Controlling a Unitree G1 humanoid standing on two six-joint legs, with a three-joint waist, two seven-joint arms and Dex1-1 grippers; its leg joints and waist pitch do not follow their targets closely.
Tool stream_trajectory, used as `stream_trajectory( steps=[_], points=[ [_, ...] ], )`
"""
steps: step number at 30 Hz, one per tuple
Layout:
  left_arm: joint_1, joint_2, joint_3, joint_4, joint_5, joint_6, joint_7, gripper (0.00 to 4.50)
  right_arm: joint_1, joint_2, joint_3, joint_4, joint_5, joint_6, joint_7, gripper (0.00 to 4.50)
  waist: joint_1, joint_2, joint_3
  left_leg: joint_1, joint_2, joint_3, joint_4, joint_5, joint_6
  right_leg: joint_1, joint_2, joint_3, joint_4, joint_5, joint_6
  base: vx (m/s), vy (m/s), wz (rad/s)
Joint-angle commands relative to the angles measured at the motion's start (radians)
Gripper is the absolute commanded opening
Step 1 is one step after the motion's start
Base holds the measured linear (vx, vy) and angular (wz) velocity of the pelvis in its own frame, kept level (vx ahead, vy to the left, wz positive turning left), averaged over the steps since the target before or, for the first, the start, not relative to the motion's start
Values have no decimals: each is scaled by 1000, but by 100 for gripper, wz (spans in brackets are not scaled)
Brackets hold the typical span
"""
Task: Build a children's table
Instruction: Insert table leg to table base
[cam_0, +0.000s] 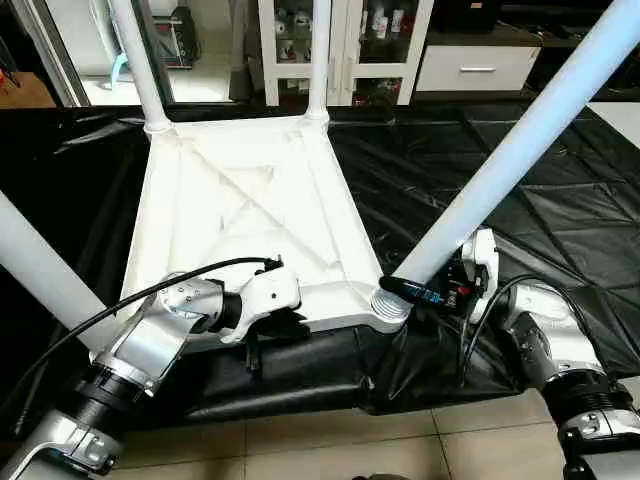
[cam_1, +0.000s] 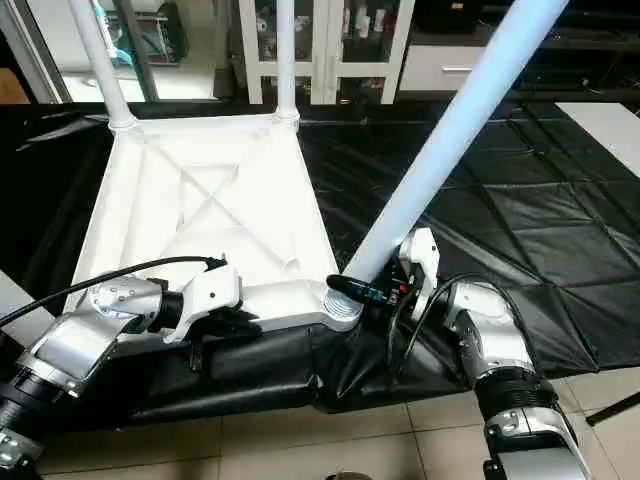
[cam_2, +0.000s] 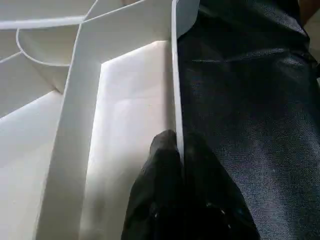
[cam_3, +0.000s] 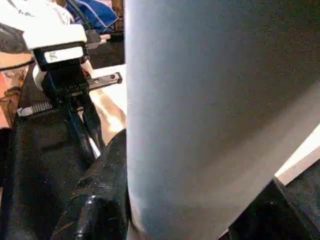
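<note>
R tool (cam_0: 440, 285) grips leg (cam_0: 510, 160) at socket; L tool (cam_2: 177, 150) pinches top's rim (cam_2: 175, 75).
Light, stiff, slick plastic; hold leg low nr socket.

Four legs rise from the upturned top's (cam_0: 250, 215) corners: two upright at the far edge (cam_0: 140, 65) (cam_0: 320, 60), one leaning at each near corner (cam_0: 520, 145) (cam_0: 40, 270), fencing the ribbed middle; black sheet (cam_0: 520, 180) on its right lies open
</note>
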Motion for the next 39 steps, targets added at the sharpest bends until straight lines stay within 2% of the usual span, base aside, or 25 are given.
stream_trajectory(
  steps=[1,8,13,18,21,22,23,24,25,26,27,28,29,31,32,33,34,35,36,37,39],
  points=[
    [2,8,0,9,14,-8,10,0,101,-37,149,146,-228,49,-17,189,-8,-3,-6,8,22,-19,-68,-525,28,-14,-74,41,-134,-787,-59,0,0,0],
    [2,10,-2,8,13,-7,12,0,93,-40,170,153,-228,35,-11,189,-9,-4,-8,5,24,-20,-70,-526,26,-12,-73,41,-131,-772,-62,0,0,0],
    [1,13,-1,10,12,-7,11,0,89,-34,168,157,-232,33,-15,189,-10,-4,-9,8,23,-20,-69,-534,25,-15,-74,41,-134,-795,-53,0,0,0],
    [5,-3,0,-1,23,63,49,0,71,-7,162,198,-258,49,-182,189,-14,-3,-5,7,21,-22,-70,-545,17,-17,-72,38,-134,-803,-49,0,0,0],
    [2,-57,13,-7,22,147,120,0,53,31,133,241,-263,68,-351,189,-29,-1,1,11,14,-28,-66,-568,3,-23,-75,24,-147,-878,-18,0,0,0],
    [-6,-95,27,-8,21,194,170,0,40,54,110,264,-253,91,-438,189,-38,3,2,14,12,-29,-63,-581,-6,-25,-74,19,-151,-885,-12,0,0,0],
    [-24,-150,52,-5,20,255,245,0,22,84,83,294,-239,121,-539,189,-46,8,3,12,11,-38,-66,-595,-8,-18,-75,7,-152,-874,-11,0,0,0],
    [-24,-150,52,-5,20,255,245,0,22,84,83,294,-239,121,-539,189,-52,8,4,9,12,-40,-69,-605,-9,-13,-74,2,-153,-863,-12,0,0,0],
    [-49,-205,86,1,11,314,315,0,3,108,69,320,-232,138,-617,189,-56,13,4,14,14,-46,-73,-639,-9,-7,-72,-15,-157,-828,-15,0,0,0],
    [-83,-267,130,8,0,365,397,0,-25,141,44,353,-212,165,-710,189,-66,17,5,12,14,-50,-76,-656,-11,0,-75,-27,-158,-796,-21,0,0,0],
    [-88,-276,137,9,-2,372,410,0,-30,146,40,359,-209,169,-725,189,-69,22,8,16,13,-50,-76,-670,-12,-2,-74,-32,-160,-788,-22,0,0,0],
    [-109,-311,166,15,-9,398,462,0,-47,166,22,376,-192,181,-782,189,-83,20,8,24,8,-52,-73,-697,-7,-1,-74,-53,-172,-779,-16,0,0,0],
    [-123,-335,190,21,-14,417,502,0,-58,178,9,387,-180,185,-822,189,-86,24,9,26,9,-50,-72,-703,-5,2,-75,-59,-171,-763,-18,0,0,0],
    [-141,-354,209,28,-18,421,535,0,-71,192,-3,397,-168,195,-854,189,-94,26,11,20,9,-51,-76,-701,5,13,-84,-69,-173,-745,-14,0,0,0],
    [-157,-371,224,35,-20,425,565,0,-84,205,-12,407,-163,208,-888,188,-98,24,10,17,5,-48,-72,-681,11,13,-91,-73,-174,-755,-13,0,0,0],
    [-182,-398,245,39,-14,429,618,0,-102,225,0,421,-179,247,-929,188,-101,26,10,5,3,-52,-73,-650,9,21,-99,-76,-171,-771,-5,0,0,0],
    [-186,-407,251,35,-11,437,629,0,-106,232,4,426,-186,256,-941,188,-99,28,8,6,3,-51,-71,-640,7,20,-101,-74,-172,-771,-4,0,0,0],
    [-188,-413,255,33,-9,441,638,0,-109,236,7,430,-192,262,-948,188,-100,26,7,5,3,-51,-70,-626,6,19,-103,-70,-169,-762,-8,0,0,0],
    [-192,-429,266,27,-6,448,660,0,-115,247,15,441,-203,276,-962,188,-96,26,7,0,6,-48,-71,-594,9,17,-107,-59,-165,-743,-24,0,0,0],
    [-194,-446,270,14,2,469,677,0,-125,259,22,456,-216,283,-992,188,-95,23,4,-7,7,-47,-72,-567,12,19,-107,-53,-158,-724,-37,54,5,1],
    [-193,-454,272,4,6,488,685,0,-131,266,21,466,-220,283,-1014,188,-95,23,-2,-22,14,-48,-78,-521,11,29,-106,-42,-141,-652,-65,60,7,-1]
  ],
)
